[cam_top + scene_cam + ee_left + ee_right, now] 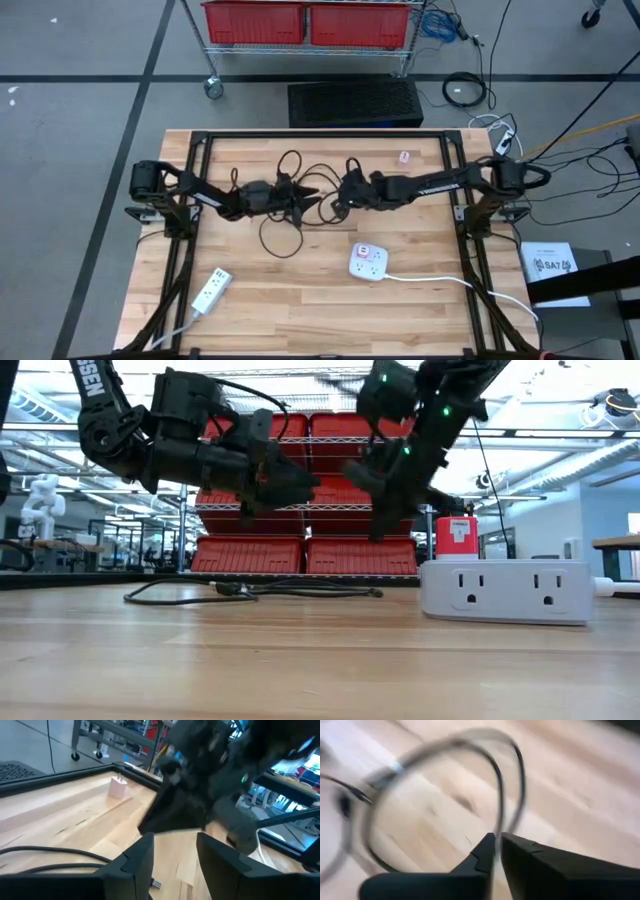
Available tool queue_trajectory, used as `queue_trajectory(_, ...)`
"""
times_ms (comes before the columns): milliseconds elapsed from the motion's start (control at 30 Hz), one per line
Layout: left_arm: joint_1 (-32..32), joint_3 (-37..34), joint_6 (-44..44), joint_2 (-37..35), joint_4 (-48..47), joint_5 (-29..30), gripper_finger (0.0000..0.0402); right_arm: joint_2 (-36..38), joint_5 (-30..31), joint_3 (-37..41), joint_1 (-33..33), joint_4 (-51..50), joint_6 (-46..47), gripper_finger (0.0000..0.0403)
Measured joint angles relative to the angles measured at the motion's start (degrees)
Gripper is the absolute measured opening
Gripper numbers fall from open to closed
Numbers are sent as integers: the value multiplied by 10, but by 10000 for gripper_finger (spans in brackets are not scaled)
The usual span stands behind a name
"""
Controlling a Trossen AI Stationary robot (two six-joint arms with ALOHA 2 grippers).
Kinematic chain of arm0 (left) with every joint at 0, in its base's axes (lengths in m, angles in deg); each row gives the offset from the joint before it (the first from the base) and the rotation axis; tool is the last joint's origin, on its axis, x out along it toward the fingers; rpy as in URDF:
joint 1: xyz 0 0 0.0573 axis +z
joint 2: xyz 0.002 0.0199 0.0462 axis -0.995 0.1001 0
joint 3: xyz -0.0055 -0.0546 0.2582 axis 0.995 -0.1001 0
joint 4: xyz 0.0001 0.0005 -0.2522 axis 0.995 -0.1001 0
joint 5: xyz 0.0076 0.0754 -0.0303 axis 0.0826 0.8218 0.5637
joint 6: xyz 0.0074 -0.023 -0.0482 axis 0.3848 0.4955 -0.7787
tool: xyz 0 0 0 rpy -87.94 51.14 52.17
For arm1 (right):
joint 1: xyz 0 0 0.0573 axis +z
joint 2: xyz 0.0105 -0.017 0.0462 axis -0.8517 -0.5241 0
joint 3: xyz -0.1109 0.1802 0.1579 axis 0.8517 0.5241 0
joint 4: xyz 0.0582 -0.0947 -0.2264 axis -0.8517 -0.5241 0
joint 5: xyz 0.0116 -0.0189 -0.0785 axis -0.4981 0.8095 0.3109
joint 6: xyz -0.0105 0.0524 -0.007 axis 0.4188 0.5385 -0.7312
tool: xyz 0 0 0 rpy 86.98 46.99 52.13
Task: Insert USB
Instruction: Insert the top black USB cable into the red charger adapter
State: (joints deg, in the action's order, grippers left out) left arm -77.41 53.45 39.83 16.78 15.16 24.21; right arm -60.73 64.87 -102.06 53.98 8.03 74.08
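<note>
A black USB cable [287, 205] lies in loose loops on the wooden table's middle, flat on the boards [250, 591]. My left gripper [308, 200] hovers level above it, open [175, 865], facing my right arm. A small metal plug [156, 883] shows just beside one left finger; I cannot tell if it touches. My right gripper [335, 203] slants down from the right, its fingers [485, 851] nearly together, with a blurred loop of cable [470, 740] on the table below their tips. A white power strip [368, 262] sits nearer the front. My right gripper holds nothing; its fingertips are above the black cable. The fingers slant down from the table's right side. The loop lies flat on the table below the fingertips, slack.
A second white power strip [210, 290] lies at the front left with its cord. A small pink-white charger [404, 157] stands at the back right. The arms' black frame [320, 135] borders the table. Bare boards lie at the front centre.
</note>
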Motion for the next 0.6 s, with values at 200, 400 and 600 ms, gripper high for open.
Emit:
queue_trajectory(200,14,0,0,0,-4,-18,155,-60,-49,0,-28,47,20,98)
queue_trajectory(400,14,0,0,0,-11,-21,155,-113,-76,0,-54,64,41,135)
queue_trajectory(600,14,-1,0,0,-17,-21,155,-138,-64,-2,-56,75,34,113)
